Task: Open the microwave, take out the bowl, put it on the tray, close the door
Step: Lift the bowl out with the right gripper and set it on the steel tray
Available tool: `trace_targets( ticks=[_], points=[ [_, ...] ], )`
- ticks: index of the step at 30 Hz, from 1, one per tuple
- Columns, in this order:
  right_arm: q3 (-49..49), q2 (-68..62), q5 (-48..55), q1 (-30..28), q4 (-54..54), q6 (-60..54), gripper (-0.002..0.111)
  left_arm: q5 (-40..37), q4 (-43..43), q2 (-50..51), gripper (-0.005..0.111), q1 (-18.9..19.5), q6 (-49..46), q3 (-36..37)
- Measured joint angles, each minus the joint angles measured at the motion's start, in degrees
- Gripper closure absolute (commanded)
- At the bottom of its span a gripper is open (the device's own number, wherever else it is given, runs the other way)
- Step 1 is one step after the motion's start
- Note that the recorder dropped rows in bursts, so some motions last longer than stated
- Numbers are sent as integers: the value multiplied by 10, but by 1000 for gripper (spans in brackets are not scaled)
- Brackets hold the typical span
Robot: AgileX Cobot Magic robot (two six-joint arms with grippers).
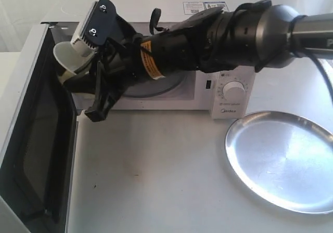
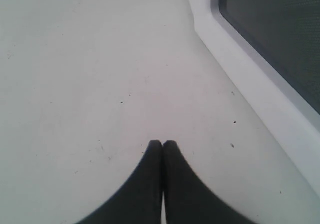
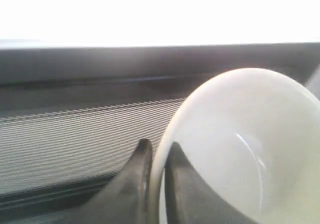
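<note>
The bowl (image 1: pixel 66 59) is pinched by its rim in the right gripper (image 3: pixel 159 148), held at the microwave (image 1: pixel 229 95) mouth (door (image 1: pixel 36 139) wide open). The tray (image 1: pixel 281 160) is parked well apart, back toward that arm's base. The left gripper (image 2: pixel 162 144) is closed on nothing.

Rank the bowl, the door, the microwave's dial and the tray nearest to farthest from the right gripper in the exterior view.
1. The bowl, rim pinched in the right gripper, left of centre.
2. The door, swung open at far left.
3. The dial, on the microwave front's right panel.
4. The tray, lower right.
</note>
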State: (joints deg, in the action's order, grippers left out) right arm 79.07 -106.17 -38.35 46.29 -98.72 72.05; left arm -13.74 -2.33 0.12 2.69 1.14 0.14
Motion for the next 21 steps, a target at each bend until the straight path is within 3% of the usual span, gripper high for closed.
trace_targets(
  ticks=[4,9,16,21],
  points=[
    [-54,20,-58,0,-7,31,108,0,0,0,107,0,0,0],
    [-146,38,-1,0,-15,29,108,0,0,0,107,0,0,0],
    [-333,165,359,-3,-16,-17,108,0,0,0,107,0,0,0],
    [-438,285,457,-5,51,26,108,0,0,0,107,0,0,0]
  ],
)
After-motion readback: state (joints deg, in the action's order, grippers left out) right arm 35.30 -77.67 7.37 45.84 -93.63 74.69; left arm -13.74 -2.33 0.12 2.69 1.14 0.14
